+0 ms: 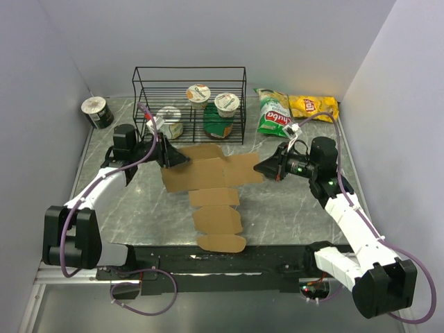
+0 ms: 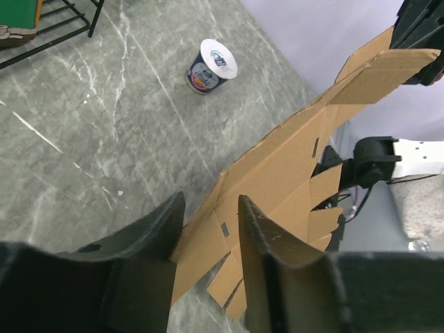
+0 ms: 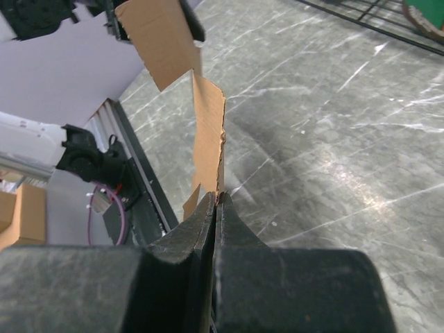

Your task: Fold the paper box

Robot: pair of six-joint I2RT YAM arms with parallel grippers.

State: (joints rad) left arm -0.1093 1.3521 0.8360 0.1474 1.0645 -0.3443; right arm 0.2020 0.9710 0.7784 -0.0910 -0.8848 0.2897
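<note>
A flat, brown die-cut paper box stretches across the middle of a grey marble-patterned table, caught between two robot arms. The left gripper sits at the sheet's left edge. Its wrist camera shows the dark fingers standing apart on either side of the cardboard, the gap between them wider than the thin sheet, so nothing is pinched there. The right gripper meets the flap on the opposite side, and its jaws are pressed together on the cardboard's edge, as its own wrist camera shows. From the wide section between the grippers, a strip of rounded panels runs toward the near edge of the table. Both wrist views show the sheet tilted up off the surface. Behind it stands a black wire rack holding several yogurt cups. Another cup stands alone in the far left corner. A green bag and a yellow bag lie to the rack's right.
</note>
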